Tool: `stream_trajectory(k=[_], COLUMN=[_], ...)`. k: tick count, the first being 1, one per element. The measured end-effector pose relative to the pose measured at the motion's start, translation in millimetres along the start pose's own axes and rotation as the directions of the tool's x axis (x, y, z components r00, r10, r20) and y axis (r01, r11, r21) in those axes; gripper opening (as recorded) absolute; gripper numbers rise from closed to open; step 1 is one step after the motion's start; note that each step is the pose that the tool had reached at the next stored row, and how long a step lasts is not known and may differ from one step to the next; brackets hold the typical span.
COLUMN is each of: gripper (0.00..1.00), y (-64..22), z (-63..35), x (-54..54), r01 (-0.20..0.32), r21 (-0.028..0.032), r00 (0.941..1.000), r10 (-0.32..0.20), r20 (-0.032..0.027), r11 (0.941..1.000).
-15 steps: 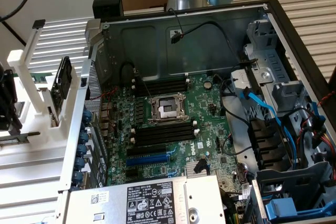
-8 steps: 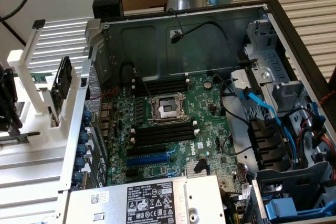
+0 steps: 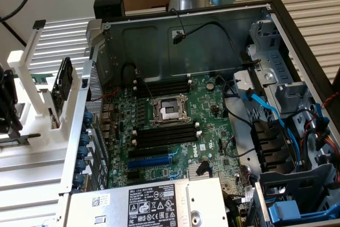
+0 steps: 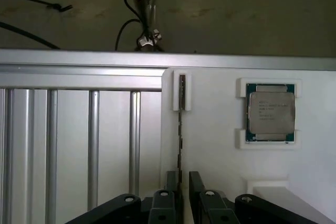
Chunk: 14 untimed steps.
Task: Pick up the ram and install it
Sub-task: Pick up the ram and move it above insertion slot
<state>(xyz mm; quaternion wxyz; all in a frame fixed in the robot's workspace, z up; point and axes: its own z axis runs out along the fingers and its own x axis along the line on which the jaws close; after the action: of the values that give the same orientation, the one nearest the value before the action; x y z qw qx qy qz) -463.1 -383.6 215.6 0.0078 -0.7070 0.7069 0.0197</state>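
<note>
The ram [image 4: 181, 129] stands on edge in a white slotted holder [image 4: 181, 92] on a white fixture, so I see it as a thin dark strip. My gripper [image 4: 184, 182] hangs over its near end, open. The two black fingers [image 4: 196, 184] straddle the strip, with a visible gap on one side. In the exterior view the gripper's black body [image 3: 6, 99] sits at the far left over the white rack [image 3: 32, 104], well away from the open computer case [image 3: 186, 30]. The motherboard's black memory slots [image 3: 162, 134] lie bare beside the CPU socket [image 3: 169, 111].
A processor [image 4: 270, 112] rests in its own white cradle near the ram. Ribbed aluminium table [image 4: 68, 140] borders the fixture. In the case are a blue expansion slot [image 3: 151, 161], blue cables [image 3: 265, 110], drive cages on the exterior view's right and a power supply [image 3: 154, 206] in front.
</note>
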Motion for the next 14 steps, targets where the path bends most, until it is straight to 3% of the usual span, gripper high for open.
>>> stream_trajectory(k=[14], gripper=[0.24], y=[-0.1], z=[9.0], x=[0.7], r01=[0.0], r21=[-0.0002], r00=[1.0], r10=[0.0], r20=[-0.0014], r11=[1.0])
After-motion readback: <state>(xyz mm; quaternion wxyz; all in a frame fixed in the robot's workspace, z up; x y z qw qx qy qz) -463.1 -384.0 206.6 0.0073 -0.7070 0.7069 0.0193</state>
